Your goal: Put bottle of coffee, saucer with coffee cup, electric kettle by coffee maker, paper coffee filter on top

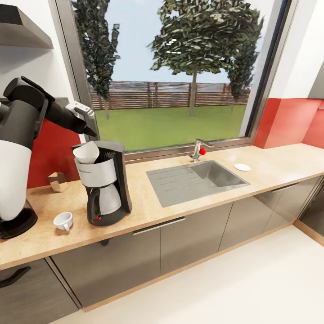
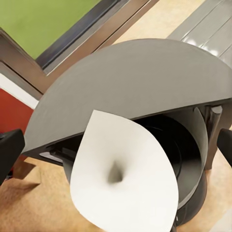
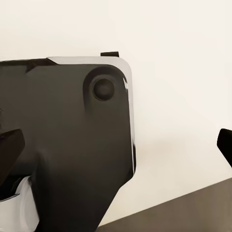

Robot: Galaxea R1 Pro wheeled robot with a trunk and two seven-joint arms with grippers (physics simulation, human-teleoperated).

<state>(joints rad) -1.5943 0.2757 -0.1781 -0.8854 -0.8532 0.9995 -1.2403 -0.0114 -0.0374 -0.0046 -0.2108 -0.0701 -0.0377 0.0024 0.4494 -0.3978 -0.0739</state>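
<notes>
While hovering just above the paper coffee filter [image 1: 86, 152] on the coffee maker [image 1: 106, 182], left gripper [image 1: 85, 118] spread, released; could snag and topple the cone when retreating.

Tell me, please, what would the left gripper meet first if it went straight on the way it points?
Most likely the white paper cone filter, lying on the tall black coffee maker's top, dead ahead between the left gripper's open fingers; depth is unclear.

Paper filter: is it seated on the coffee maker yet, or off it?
On it. The paper filter rests tilted on the front of the coffee maker, open mouth up. The left gripper is above, apart from it.
</notes>
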